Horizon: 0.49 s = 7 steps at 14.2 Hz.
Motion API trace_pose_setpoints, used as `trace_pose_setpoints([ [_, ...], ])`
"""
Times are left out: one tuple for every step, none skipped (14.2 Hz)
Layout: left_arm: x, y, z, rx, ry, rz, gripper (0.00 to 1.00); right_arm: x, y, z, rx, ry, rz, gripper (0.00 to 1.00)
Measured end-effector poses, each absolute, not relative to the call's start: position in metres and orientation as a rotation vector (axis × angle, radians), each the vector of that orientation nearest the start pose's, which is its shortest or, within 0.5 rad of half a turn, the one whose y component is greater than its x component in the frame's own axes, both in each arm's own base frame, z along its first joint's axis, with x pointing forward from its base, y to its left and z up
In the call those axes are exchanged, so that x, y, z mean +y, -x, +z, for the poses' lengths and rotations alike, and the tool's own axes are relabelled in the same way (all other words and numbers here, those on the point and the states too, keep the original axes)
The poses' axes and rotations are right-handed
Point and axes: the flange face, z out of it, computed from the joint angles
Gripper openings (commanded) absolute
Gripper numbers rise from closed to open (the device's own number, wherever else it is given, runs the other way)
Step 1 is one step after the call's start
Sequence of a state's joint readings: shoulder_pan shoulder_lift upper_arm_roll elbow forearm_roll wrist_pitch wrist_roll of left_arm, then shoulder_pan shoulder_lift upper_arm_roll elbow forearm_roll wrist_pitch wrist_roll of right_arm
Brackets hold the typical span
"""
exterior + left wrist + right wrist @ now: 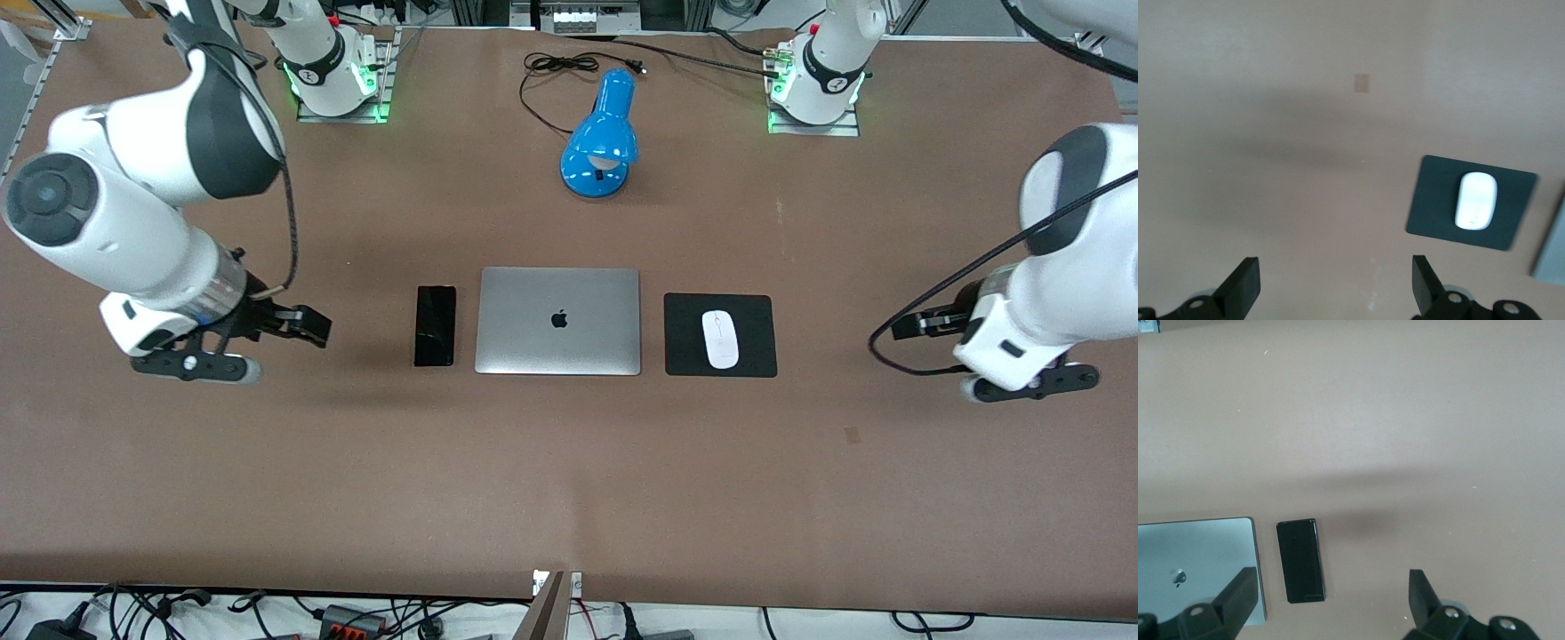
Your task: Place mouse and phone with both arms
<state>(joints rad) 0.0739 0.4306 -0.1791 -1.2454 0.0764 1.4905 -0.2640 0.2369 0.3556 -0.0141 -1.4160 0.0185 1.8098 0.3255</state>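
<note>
The white mouse lies on a square black mat beside a closed silver laptop, toward the left arm's end. The black phone lies flat on the table beside the laptop, toward the right arm's end. My left gripper hangs open and empty over bare table, out past the mat. In the left wrist view the gripper shows the mouse off to one side. My right gripper hangs open and empty over bare table, out past the phone. In the right wrist view the gripper is apart from the phone.
A blue desk lamp with a black cord lies farther from the front camera than the laptop, between the two arm bases. A small tan mark is on the brown table surface. The laptop's corner shows in the right wrist view.
</note>
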Motion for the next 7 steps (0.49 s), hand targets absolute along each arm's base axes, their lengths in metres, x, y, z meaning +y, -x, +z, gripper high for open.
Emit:
trace_pose_setpoints([
  [-0.024,-0.658,0.525,-0.266,3.130,0.250,1.00,0.143,-0.652,0.510,0.180,3.114,-0.048,1.00],
  [-0.010,-0.652,0.542,-0.262,3.153,0.219,1.00,0.132,-0.651,0.518,0.183,3.113,-0.053,1.00],
  [0.002,-0.643,0.555,-0.249,3.161,0.200,1.00,0.120,-0.650,0.527,0.177,3.112,-0.067,1.00],
  [0.008,-0.631,0.564,-0.240,3.162,0.187,1.00,0.106,-0.650,0.534,0.168,3.111,-0.082,1.00],
  [0.010,-0.618,0.574,-0.240,3.159,0.150,1.00,0.089,-0.651,0.540,0.160,3.112,-0.093,1.00],
  [0.010,-0.604,0.584,-0.242,3.155,0.113,1.00,0.072,-0.651,0.543,0.156,3.113,-0.100,1.00],
  [0.007,-0.591,0.592,-0.237,3.151,0.092,1.00,0.056,-0.652,0.546,0.151,3.114,-0.107,1.00],
])
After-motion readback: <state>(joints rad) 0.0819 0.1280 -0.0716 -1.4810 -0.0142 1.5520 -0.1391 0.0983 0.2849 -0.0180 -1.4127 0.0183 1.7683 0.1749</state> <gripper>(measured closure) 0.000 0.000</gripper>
